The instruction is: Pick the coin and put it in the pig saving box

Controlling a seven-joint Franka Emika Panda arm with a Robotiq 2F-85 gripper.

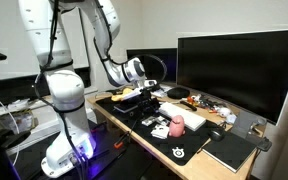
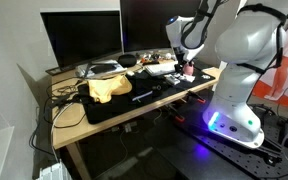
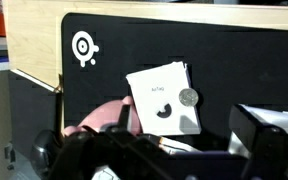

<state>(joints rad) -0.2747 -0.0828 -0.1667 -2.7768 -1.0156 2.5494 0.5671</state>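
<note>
We judge the approach to be in hand: the gripper (image 3: 149, 140) hangs above the black mat (image 3: 104, 30), jaws spread and empty. In the wrist view the coin (image 3: 188, 97) lies right of frame centre on a white card (image 3: 162, 100), with the pig saving box (image 3: 104, 115) at lower left beside the card. The next move calls for centring over the coin and descending.

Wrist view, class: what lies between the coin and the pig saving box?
In the wrist view, a white square item: the coin sits at its right edge, the pig saving box by its left.
</note>
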